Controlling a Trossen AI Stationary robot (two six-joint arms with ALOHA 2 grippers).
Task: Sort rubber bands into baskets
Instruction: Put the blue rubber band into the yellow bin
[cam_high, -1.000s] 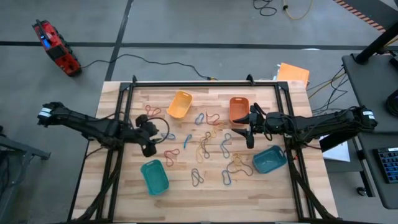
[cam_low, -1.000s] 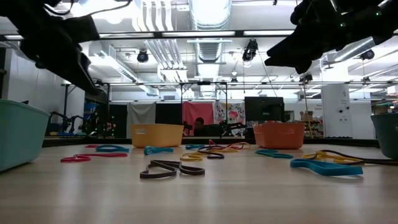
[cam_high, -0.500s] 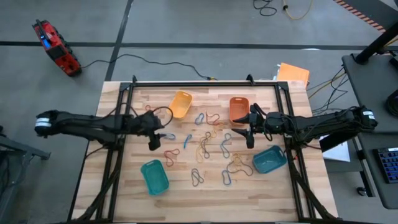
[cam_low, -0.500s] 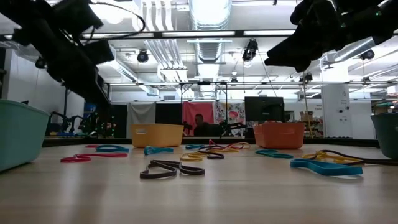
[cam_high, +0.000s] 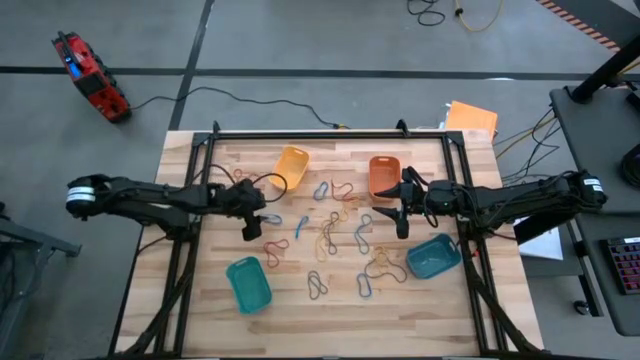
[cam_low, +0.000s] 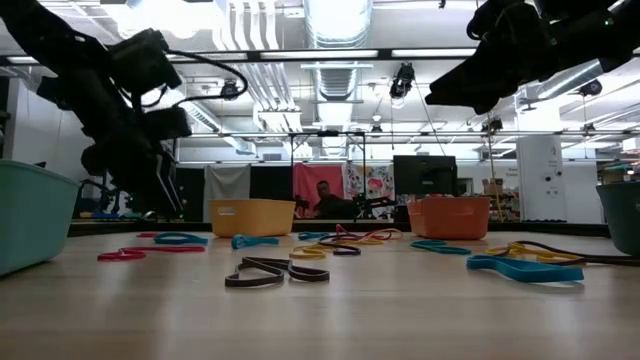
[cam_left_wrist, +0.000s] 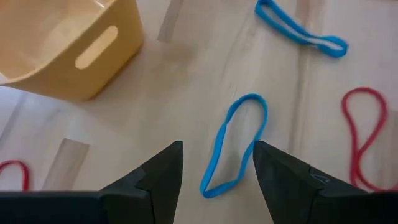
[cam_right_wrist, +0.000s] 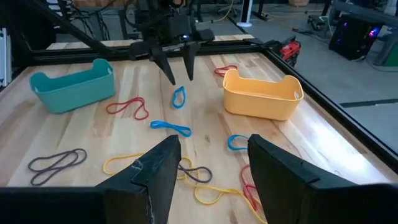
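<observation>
Left gripper (cam_left_wrist: 216, 167): hovering above the wooden slatted table (cam_high: 300, 300) with its fingers standing apart, straddling a thin blue rubber band loop (cam_left_wrist: 233, 144) lying flat beside the yellow plastic tub (cam_left_wrist: 62, 46).
Right gripper (cam_right_wrist: 211, 165): hanging spread and empty near the orange plastic tub (cam_high: 384, 175).
Rubber bands: lying scattered across the table's middle in red, blue, yellow and grey.
Other baskets: the teal-green tub (cam_high: 248, 283) is sitting at the near left, the darker blue-teal tub (cam_high: 433, 256) at the near right.
</observation>
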